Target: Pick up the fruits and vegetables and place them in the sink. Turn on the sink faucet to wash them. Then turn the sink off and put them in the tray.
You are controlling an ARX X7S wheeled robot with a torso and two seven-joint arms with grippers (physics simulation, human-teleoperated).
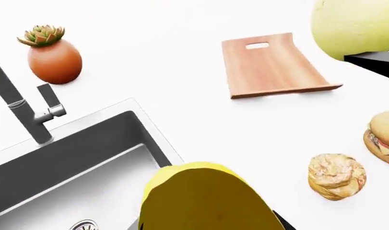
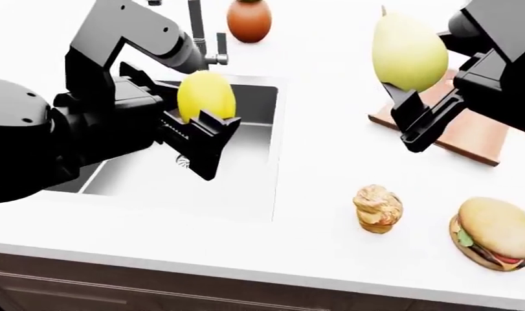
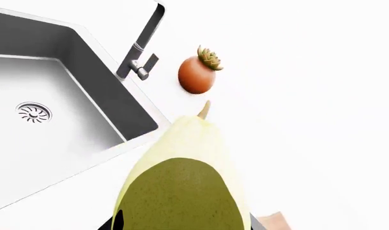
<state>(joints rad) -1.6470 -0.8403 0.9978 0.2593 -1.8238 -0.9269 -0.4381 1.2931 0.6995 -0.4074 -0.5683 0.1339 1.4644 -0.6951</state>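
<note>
Your left tool [image 2: 212,133] grips the lemon [image 2: 205,94] over the sink [image 2: 255,188].
Your left arm reaches in low across the sink, forearm level, lemon raised above the basin beside the faucet [image 2: 195,29]. Your right tool [image 2: 417,110] clamps the pear [image 2: 407,52] aloft over the counter [image 2: 323,168], beyond the sink's right rim, above the tray [image 2: 478,139]. No writing is legible.

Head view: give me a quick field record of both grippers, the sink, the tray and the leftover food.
left gripper: shut on lemon, above the sink
right gripper: shut on pear, raised near the tray
sink: no produce seen inside
faucet: no water visible
tray: nothing seen on it
countertop: pastry, burger
</note>
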